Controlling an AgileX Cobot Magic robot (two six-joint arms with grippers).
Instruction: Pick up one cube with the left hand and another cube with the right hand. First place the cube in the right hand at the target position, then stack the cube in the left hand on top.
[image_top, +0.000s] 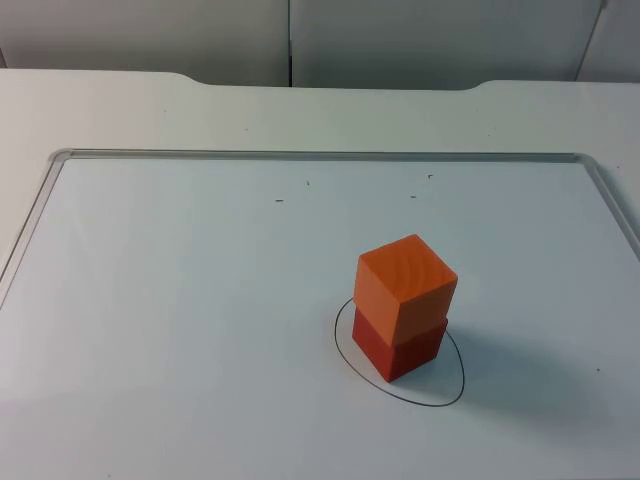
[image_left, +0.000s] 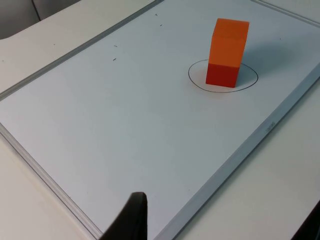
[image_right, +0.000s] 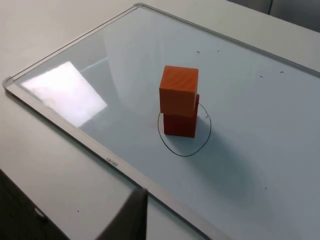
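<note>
An orange cube (image_top: 405, 290) stands on a red cube (image_top: 398, 352), turned slightly against it. The stack sits inside a hand-drawn black circle (image_top: 447, 398) on the whiteboard (image_top: 180, 300), right of its middle. In the left wrist view the orange cube (image_left: 229, 42) and the red cube (image_left: 222, 75) stand far from my left gripper (image_left: 132, 222), which waits over the board's near frame. The right wrist view has the same stack, orange cube (image_right: 178, 92) on red cube (image_right: 180, 125), well away from my right gripper (image_right: 131, 217), which waits beside the board's edge. Nothing touches either cube.
The whiteboard has a raised metal frame (image_top: 320, 155) and lies on the white table (image_top: 120, 110). A few small pen marks (image_top: 279, 200) dot its far part. The grey partition wall (image_top: 300, 40) closes off the back.
</note>
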